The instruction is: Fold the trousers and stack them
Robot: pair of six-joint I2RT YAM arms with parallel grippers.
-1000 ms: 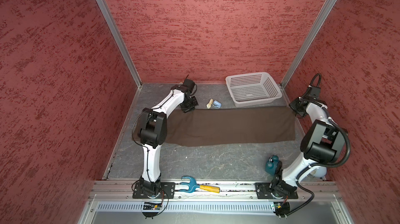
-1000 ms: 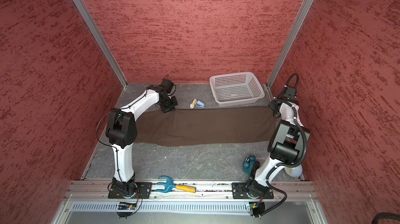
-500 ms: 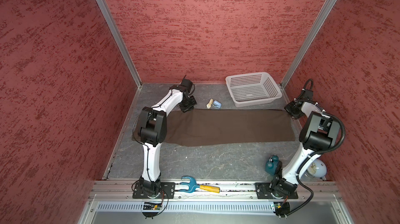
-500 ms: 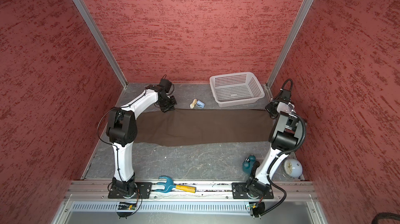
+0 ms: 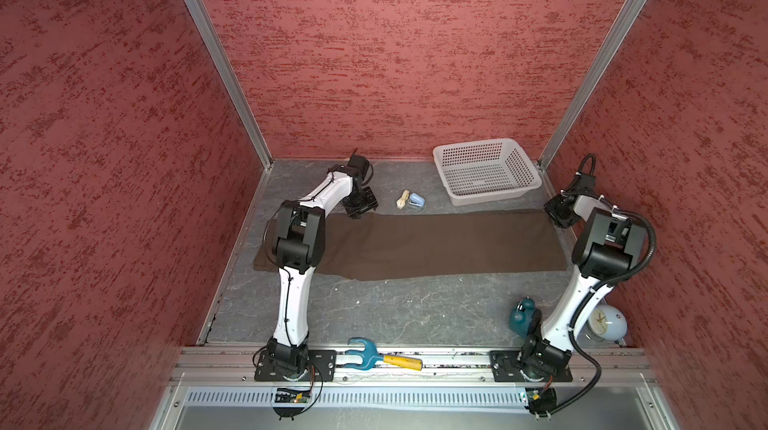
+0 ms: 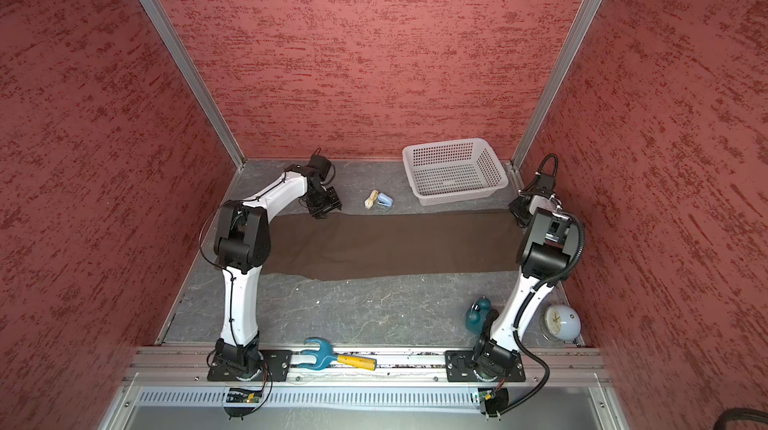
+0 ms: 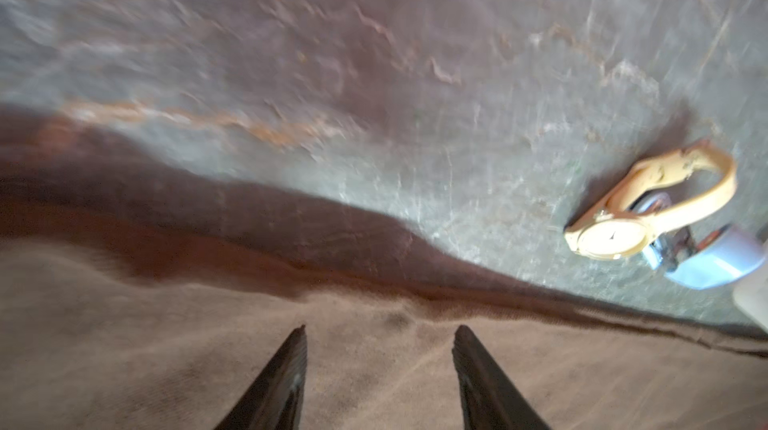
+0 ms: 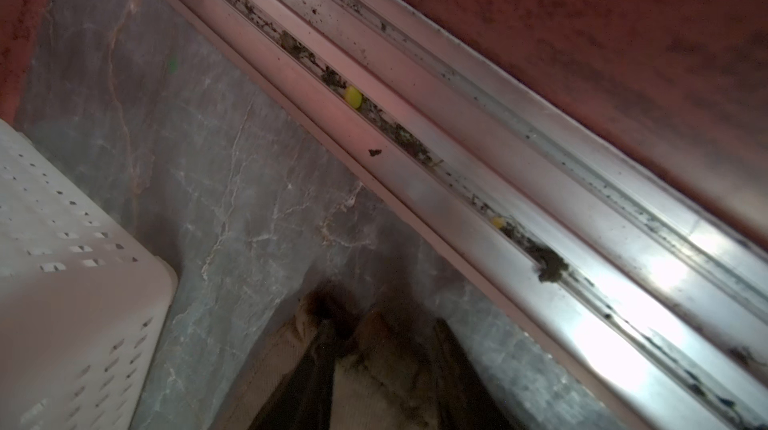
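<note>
In both top views we see the trousers point(image 5: 436, 243) spread flat as one long dark-brown band across the grey table point(image 5: 395, 316), reaching from under the left arm's elbow over to the right arm. The left gripper point(image 5: 360, 210) sits low at the far edge of the band, about a third of the way in from its left end. In the left wrist view its two dark fingers point(image 7: 291, 370) stand well apart over the cloth with nothing pinched between them, so we call it parted and empty, though that picture is blurred.

The right gripper point(image 5: 560, 216) is at the far right corner, close to the side rail. In the right wrist view its fingers are apart with a bunched fold of the cloth point(image 8: 374, 361) between them. The picture is dim, and we cannot tell whether they press on it or merely stand around it.

A white basket point(image 5: 494, 198) stands just behind the far edge of the trousers, towards the right. A cream-strapped watch point(image 5: 402, 199) and a small light-blue object point(image 5: 417, 202) lie touching each other, just beyond the same edge between the left gripper and the basket. Near the right arm's base we find a teal object point(image 5: 521, 318) and a pale clock point(image 5: 607, 323), and a blue-and-yellow tool point(image 5: 382, 359) lies on the front rail
</note>
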